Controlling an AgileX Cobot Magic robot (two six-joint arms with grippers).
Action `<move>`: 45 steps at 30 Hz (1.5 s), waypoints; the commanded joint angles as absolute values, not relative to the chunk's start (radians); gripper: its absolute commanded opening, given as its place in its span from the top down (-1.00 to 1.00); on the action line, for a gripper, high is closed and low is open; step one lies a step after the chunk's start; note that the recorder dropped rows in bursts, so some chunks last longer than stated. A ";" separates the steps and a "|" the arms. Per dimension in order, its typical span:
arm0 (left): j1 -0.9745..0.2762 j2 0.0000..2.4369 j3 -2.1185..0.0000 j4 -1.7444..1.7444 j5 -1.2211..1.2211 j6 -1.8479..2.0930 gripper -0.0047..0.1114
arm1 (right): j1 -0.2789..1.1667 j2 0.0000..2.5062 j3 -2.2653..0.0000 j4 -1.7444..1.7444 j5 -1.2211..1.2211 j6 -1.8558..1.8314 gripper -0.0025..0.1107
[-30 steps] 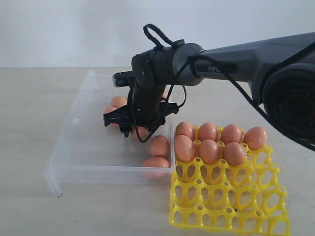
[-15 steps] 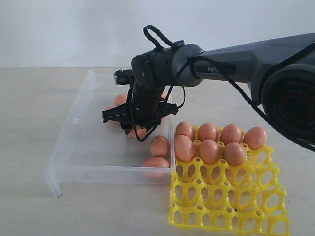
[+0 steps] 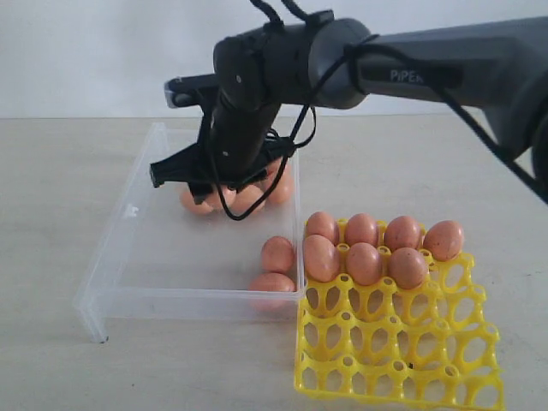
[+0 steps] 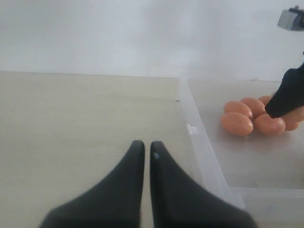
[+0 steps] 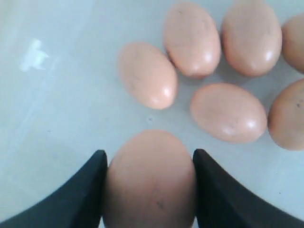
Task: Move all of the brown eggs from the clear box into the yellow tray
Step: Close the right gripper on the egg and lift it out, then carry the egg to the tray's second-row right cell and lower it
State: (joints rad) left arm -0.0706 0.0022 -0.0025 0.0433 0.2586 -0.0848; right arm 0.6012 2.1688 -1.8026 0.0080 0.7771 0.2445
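My right gripper [image 5: 149, 156] is shut on a brown egg [image 5: 150, 183], one black finger on each side, held above the floor of the clear box [image 3: 128, 214]. Below it lie several more brown eggs [image 5: 147, 75]. In the exterior view that cluster [image 3: 250, 199] sits at the back of the box under the right arm [image 3: 248, 111], and two eggs [image 3: 276, 255] lie near its front right corner. The yellow tray [image 3: 402, 364] stands right of the box with several eggs [image 3: 364, 263] in its far cups. My left gripper [image 4: 143, 148] is shut and empty over the bare table beside the box.
The box's near wall and flanged rim [image 4: 199, 142] run just beside my left gripper. The tray's front rows of cups [image 3: 377, 342] hold nothing. The right arm's cables [image 3: 287, 141] hang over the box.
The right gripper closed on an egg low in the box, then rose and shifted left with it. The eggs in the tray have not moved.
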 commanded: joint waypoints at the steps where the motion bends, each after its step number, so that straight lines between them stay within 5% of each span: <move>1: -0.067 0.000 0.000 0.041 0.250 -0.083 0.85 | 0.675 2.059 -1.742 0.000 0.732 0.168 0.96; 14: -0.067 0.000 0.000 0.041 0.250 -0.083 0.85 | 0.696 1.629 -0.897 0.026 -0.277 0.239 0.96; 22: -0.067 0.000 0.000 0.041 0.250 -0.083 0.85 | 0.332 1.491 -0.522 0.458 -0.608 0.203 0.96; 29: -0.067 0.000 0.000 0.041 0.250 -0.083 0.85 | -0.039 1.462 -0.489 0.436 -0.693 0.223 0.96; 35: -0.067 0.000 0.000 0.041 0.250 -0.083 0.85 | -0.362 1.493 -0.532 -0.236 -0.716 0.745 0.96; 38: -0.067 0.000 0.000 0.041 0.250 -0.083 0.85 | -0.511 1.576 -0.607 -0.803 -0.995 1.094 0.96; 41: -0.067 0.000 0.000 0.041 0.250 -0.083 0.85 | -0.577 1.665 -0.706 -1.175 -1.221 1.228 0.96; 45: -0.067 0.000 0.000 0.041 0.250 -0.083 0.85 | -0.571 1.726 -0.760 -1.527 -1.221 1.262 0.96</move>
